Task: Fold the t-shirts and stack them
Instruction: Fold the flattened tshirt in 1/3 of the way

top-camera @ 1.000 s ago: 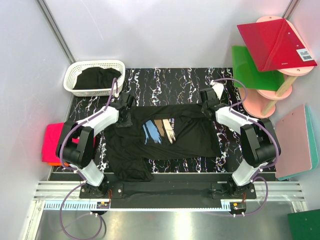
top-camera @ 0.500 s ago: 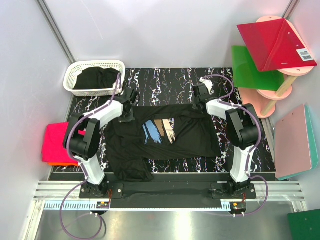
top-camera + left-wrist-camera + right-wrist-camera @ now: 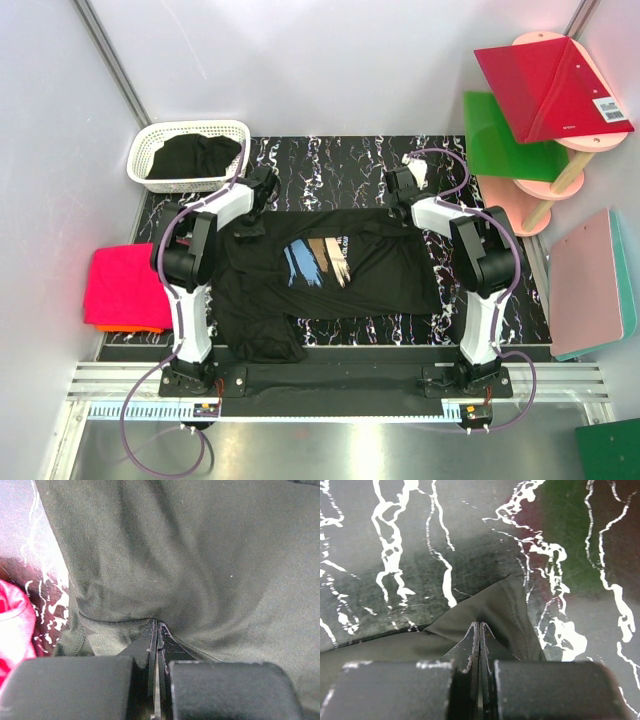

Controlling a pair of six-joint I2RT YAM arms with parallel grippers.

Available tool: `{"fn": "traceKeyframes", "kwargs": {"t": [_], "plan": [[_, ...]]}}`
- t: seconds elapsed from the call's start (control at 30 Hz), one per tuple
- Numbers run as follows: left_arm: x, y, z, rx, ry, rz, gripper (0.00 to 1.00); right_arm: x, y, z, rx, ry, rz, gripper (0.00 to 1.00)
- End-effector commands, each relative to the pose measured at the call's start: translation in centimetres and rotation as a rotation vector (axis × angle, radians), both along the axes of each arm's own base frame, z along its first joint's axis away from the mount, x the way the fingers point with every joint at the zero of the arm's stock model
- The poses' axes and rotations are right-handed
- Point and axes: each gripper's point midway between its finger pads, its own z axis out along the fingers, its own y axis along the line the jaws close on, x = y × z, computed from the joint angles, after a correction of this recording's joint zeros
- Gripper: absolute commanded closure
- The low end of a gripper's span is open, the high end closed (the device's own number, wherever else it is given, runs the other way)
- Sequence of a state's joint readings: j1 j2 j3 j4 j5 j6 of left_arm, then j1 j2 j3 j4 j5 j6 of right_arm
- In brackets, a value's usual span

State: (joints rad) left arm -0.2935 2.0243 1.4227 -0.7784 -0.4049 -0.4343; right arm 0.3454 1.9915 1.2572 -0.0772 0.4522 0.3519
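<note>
A black t-shirt (image 3: 340, 275) with a blue, tan and white brushstroke print lies spread on the marbled table. My left gripper (image 3: 248, 226) is shut on its far left edge. In the left wrist view the cloth (image 3: 200, 555) puckers at the closed tips (image 3: 156, 626). My right gripper (image 3: 405, 214) is shut on the far right corner. In the right wrist view that corner (image 3: 495, 605) is pinched at the closed tips (image 3: 480, 626). Another black t-shirt (image 3: 195, 155) sits in the basket. A folded hot-pink t-shirt (image 3: 125, 285) lies on an orange one (image 3: 135, 328) at the left.
The white lattice basket (image 3: 150, 145) stands at the far left of the table (image 3: 330, 165). Red (image 3: 550, 85), green (image 3: 500, 135) and pink (image 3: 590, 285) boards are at the right, off the table. The pink stack (image 3: 12, 625) shows at the left wrist view's edge.
Both grippers have closed on the shirt's far edge. Both arms have reached farther from their bases, the left elbow swinging in toward the shirt. The shirt itself has barely shifted.
</note>
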Motion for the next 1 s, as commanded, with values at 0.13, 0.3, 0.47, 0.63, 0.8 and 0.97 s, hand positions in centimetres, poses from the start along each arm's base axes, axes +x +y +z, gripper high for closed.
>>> {"fn": "traceKeyframes", "kwargs": {"t": [0.13,0.3,0.47,0.63,0.8,0.97], "plan": [[0.0,2.3,0.1,0.098,0.061,0.033,1.00,0.9,-2.8,0.9,-0.104,-0.016,-0.127,1.00],[-0.2,3.7,0.6,0.111,0.057,0.058,1.00,0.9,-4.1,0.8,-0.123,0.003,-0.190,1.00],[0.0,4.1,0.8,0.112,0.049,0.068,1.00,0.8,-4.9,0.7,-0.134,0.014,-0.230,1.00],[1.0,3.7,1.5,0.095,0.013,0.066,1.00,1.0,-4.9,1.2,-0.132,0.006,-0.231,1.00],[2.0,3.1,1.7,0.071,-0.009,0.051,1.00,1.2,-4.9,1.1,-0.130,0.003,-0.234,1.00],[3.0,2.8,1.7,0.064,-0.024,0.047,1.00,1.6,-4.9,1.5,-0.131,-0.008,-0.242,1.00]]}}
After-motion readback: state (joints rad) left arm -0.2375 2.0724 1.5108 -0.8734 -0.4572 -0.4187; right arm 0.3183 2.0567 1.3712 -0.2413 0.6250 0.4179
